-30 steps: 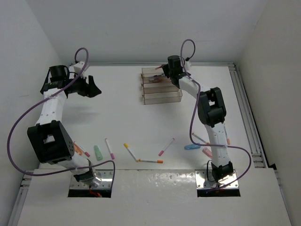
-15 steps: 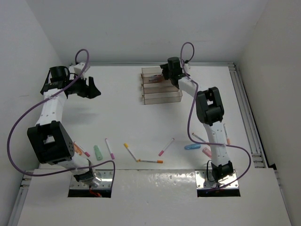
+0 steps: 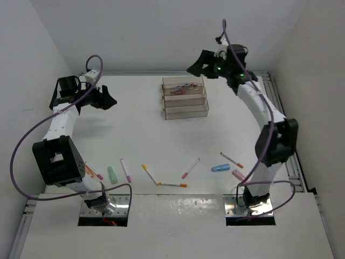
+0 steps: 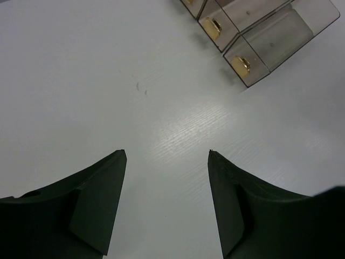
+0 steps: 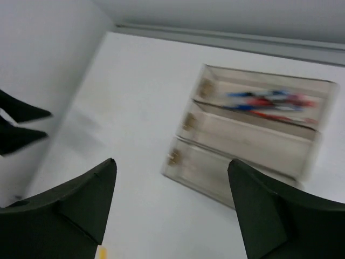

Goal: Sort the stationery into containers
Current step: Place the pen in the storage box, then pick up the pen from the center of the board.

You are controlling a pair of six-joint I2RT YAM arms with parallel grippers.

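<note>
The containers (image 3: 185, 97) are three clear trays stepped together at the back middle of the table; they also show in the left wrist view (image 4: 259, 40) and the right wrist view (image 5: 253, 137). Several pens (image 3: 186, 86) lie in the farthest tray, blurred red and blue (image 5: 269, 102). My right gripper (image 3: 197, 68) hangs open and empty, high above the trays' far right (image 5: 170, 162). My left gripper (image 3: 107, 99) is open and empty over bare table to the left of the trays (image 4: 167, 154). Loose stationery lies near the front: pens (image 3: 149, 174) (image 3: 191, 168), a green piece (image 3: 112, 174), a blue piece (image 3: 220, 168).
More pens lie beside the right arm's base (image 3: 232, 159) and by the left arm's base (image 3: 91, 171). A white wall closes the back and both sides. A metal rail (image 3: 280, 118) runs along the table's right edge. Purple cables loop off both arms.
My right gripper has opened and swung up and to the right, away from the far tray. The left arm has barely moved and stays open.
</note>
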